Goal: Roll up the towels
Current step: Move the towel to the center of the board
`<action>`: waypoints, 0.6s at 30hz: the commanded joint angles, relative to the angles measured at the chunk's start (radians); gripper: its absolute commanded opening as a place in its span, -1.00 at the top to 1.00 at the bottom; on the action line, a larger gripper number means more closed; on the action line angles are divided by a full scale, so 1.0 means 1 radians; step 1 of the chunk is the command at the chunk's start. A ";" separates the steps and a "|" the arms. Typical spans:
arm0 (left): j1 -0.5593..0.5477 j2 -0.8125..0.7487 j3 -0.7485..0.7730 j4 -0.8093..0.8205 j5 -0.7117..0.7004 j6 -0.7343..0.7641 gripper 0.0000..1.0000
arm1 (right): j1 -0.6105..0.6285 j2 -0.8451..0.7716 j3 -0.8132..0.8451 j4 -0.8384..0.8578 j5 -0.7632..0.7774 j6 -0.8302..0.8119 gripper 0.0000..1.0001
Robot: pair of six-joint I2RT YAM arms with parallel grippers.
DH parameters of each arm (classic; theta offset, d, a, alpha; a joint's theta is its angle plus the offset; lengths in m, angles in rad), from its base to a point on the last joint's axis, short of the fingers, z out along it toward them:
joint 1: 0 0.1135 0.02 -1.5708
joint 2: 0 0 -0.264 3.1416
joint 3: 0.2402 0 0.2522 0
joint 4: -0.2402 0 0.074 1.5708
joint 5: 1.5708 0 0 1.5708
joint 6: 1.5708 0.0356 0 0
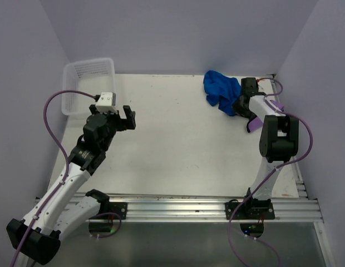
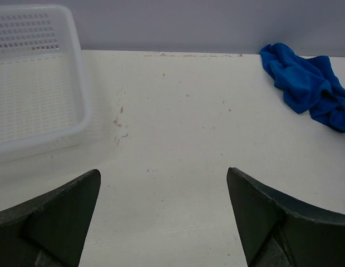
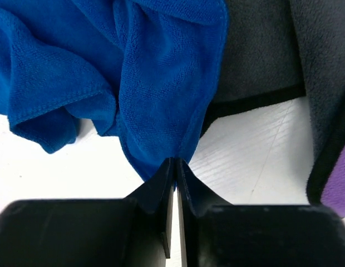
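Note:
A crumpled blue towel [image 1: 220, 89] lies at the far right of the table; it also shows in the left wrist view [image 2: 309, 83] and covers the upper left of the right wrist view [image 3: 133, 72]. My right gripper [image 1: 239, 105] [image 3: 176, 162] is shut on an edge of the blue towel. A grey towel [image 3: 261, 50] and a purple towel [image 1: 252, 123] lie beside it under the right arm. My left gripper [image 1: 123, 118] [image 2: 163, 189] is open and empty, above the table's left-middle, far from the towels.
A white perforated plastic basket [image 1: 88, 83] stands at the far left corner, also in the left wrist view [image 2: 33, 83]. Purple-grey walls enclose the white table [image 1: 172, 144]. A metal rail [image 1: 195, 206] runs along the near edge.

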 commanded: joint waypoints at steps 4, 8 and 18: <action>-0.001 -0.009 0.043 0.004 0.018 -0.002 -0.99 | 0.000 -0.078 -0.020 0.028 -0.037 0.015 1.00; -0.001 -0.014 0.041 0.007 0.015 -0.002 -0.99 | 0.000 -0.130 -0.016 0.025 -0.078 0.015 1.00; -0.001 -0.037 0.038 0.004 -0.036 0.010 -0.99 | 0.099 -0.254 0.245 -0.137 -0.224 -0.029 1.00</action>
